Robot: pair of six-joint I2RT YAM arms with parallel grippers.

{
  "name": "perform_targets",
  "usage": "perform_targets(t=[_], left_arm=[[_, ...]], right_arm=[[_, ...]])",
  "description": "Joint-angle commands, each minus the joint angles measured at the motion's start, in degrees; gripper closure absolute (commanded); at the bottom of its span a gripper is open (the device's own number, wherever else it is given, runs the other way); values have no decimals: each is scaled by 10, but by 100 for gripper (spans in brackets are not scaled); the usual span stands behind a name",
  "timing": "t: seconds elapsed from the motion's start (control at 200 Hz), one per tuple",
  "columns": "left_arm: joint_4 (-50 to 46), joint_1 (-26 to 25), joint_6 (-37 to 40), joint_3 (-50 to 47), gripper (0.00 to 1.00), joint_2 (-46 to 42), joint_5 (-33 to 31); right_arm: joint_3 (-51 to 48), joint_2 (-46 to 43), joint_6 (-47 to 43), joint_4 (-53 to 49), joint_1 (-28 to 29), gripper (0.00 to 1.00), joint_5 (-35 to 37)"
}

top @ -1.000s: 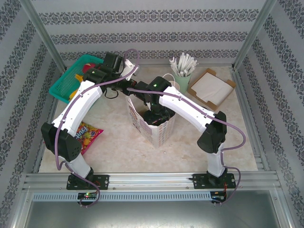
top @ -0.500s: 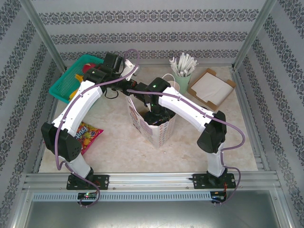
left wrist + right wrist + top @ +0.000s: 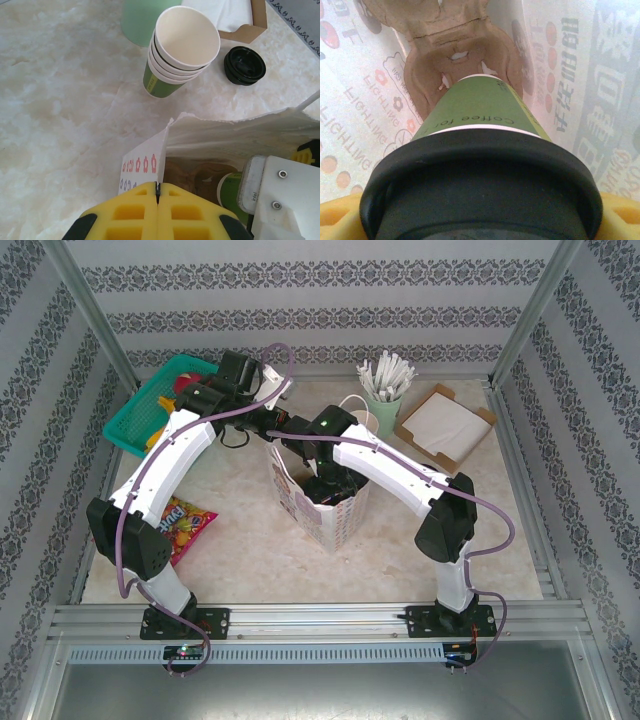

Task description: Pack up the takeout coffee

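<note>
The takeout coffee (image 3: 480, 110), a green paper cup with a black lid (image 3: 480, 185), stands inside the white printed paper bag (image 3: 335, 515). Its base sits over a slot of the brown pulp tray (image 3: 460, 55) at the bag's bottom. My right gripper (image 3: 480, 220) reaches down into the bag (image 3: 322, 483), its yellow fingers (image 3: 335, 217) on either side of the lid, shut on the cup. My left gripper (image 3: 158, 186) is shut on the bag's upper edge (image 3: 145, 165) at the far left corner (image 3: 272, 428), keeping the mouth open. The left wrist view catches the cup's green side (image 3: 229, 192).
A stack of lidless cups (image 3: 180, 55) and a loose black lid (image 3: 244, 65) stand just behind the bag. A mint holder with white sticks (image 3: 385, 390) and a napkin box (image 3: 447, 423) are at the back right, a green basket (image 3: 155, 400) back left, a snack packet (image 3: 185, 523) near left.
The right wrist has shifted slightly inside the bag. The left arm and the bag have stayed put.
</note>
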Motion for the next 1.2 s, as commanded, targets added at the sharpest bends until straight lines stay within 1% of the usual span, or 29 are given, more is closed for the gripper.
perform_targets(t=[0.0,0.53,1.194], left_arm=[[0,-2,-7,-7,100,-8,13],[-2,-2,-11,-1,100,3,21],[8,-2,-22,-5,100,3,11]], right_arm=[[-11,4,-7,4,-9,32,6],[-35,-3,-11,55,-10,32,10],[-55,-15,-9,73,-14,32,5]])
